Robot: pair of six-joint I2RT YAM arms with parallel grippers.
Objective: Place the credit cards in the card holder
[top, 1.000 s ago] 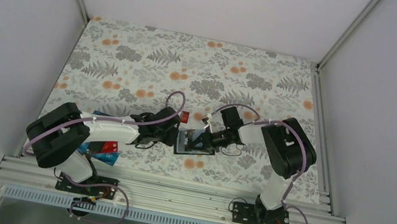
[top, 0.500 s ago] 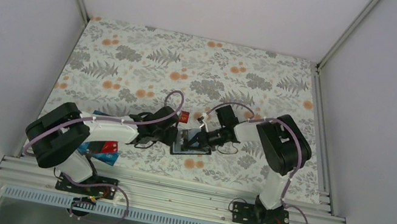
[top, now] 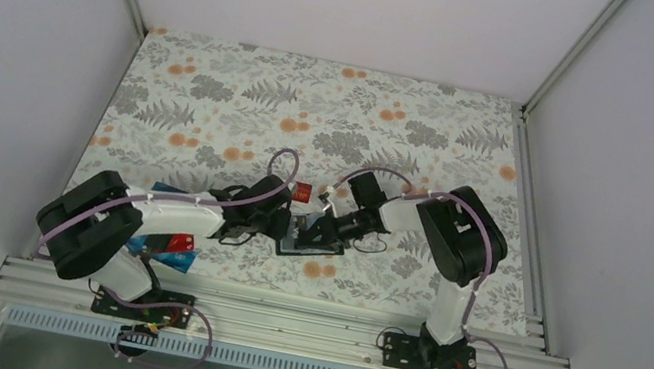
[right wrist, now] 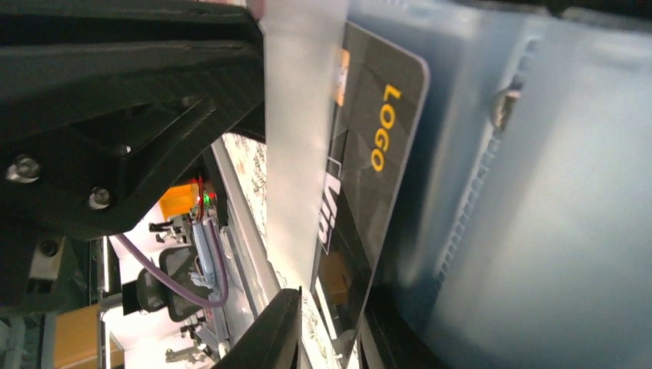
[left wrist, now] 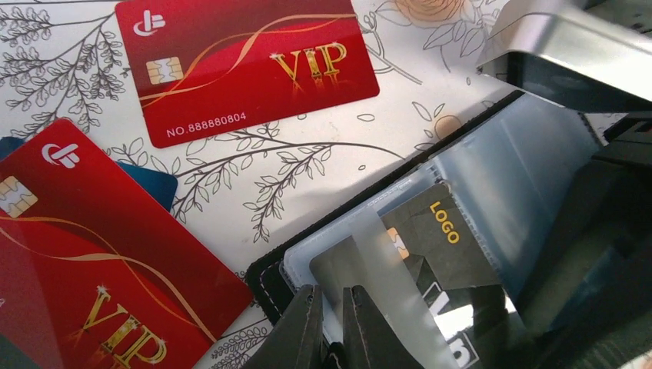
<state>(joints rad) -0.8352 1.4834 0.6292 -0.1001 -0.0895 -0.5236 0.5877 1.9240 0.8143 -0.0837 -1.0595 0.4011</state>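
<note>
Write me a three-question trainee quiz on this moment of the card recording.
1. True or false: the black LOGO card is partly tucked into the card holder.
2. The red cards beside the holder are printed: A) VIP, B) GOLD, C) CLUB?
3. How many red cards does the left wrist view show?
Key: 1 true; 2 A; 3 two.

Top external: high, behind arm bases, tilted down and forward, far off; whole counter (top: 217, 94) in frame.
Left wrist: close, low, angled down onto open card holder (left wrist: 265, 280).
Right wrist: closer still, frame rolled sideways.
Both wrist views share black card (left wrist: 430, 246), same card (right wrist: 377, 154), in clear sleeve.
Top view shows that spot small, mid-counter.
</note>
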